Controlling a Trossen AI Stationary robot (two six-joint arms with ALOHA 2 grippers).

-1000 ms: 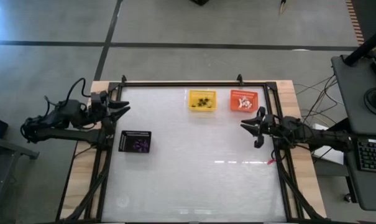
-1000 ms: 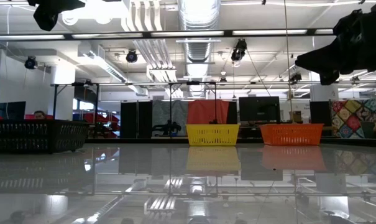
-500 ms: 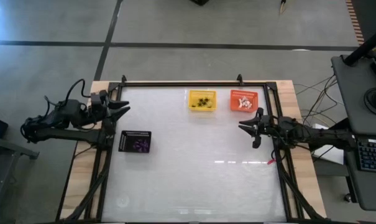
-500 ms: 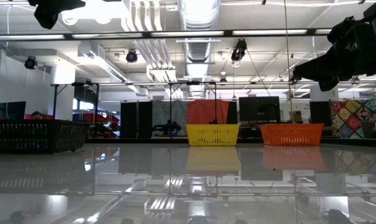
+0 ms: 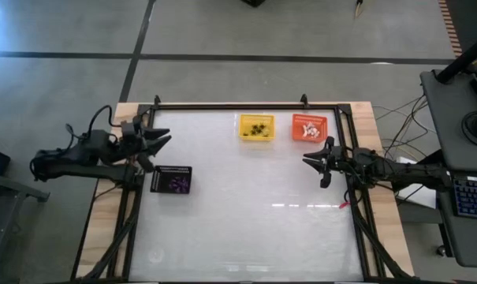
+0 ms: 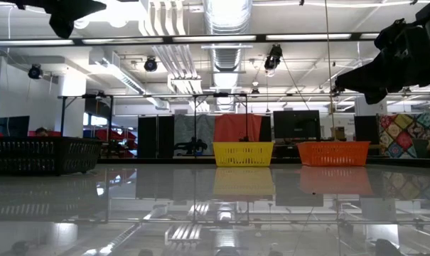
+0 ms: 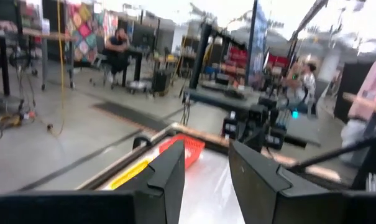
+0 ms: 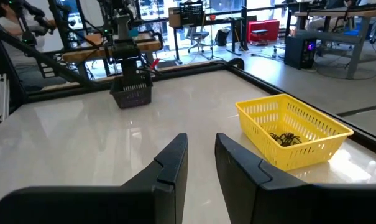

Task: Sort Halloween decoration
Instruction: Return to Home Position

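Left claw [image 5: 158,140], parted and empty, beside the black basket [image 5: 154,181]; right claw [image 5: 320,163] (narrowly parted, empty) near the orange basket [image 5: 310,117]. Withdraw both high, clear of rims.

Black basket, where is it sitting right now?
In the high view the black basket sits on the left side of the table, near the left gripper, well apart from the yellow basket and orange basket.
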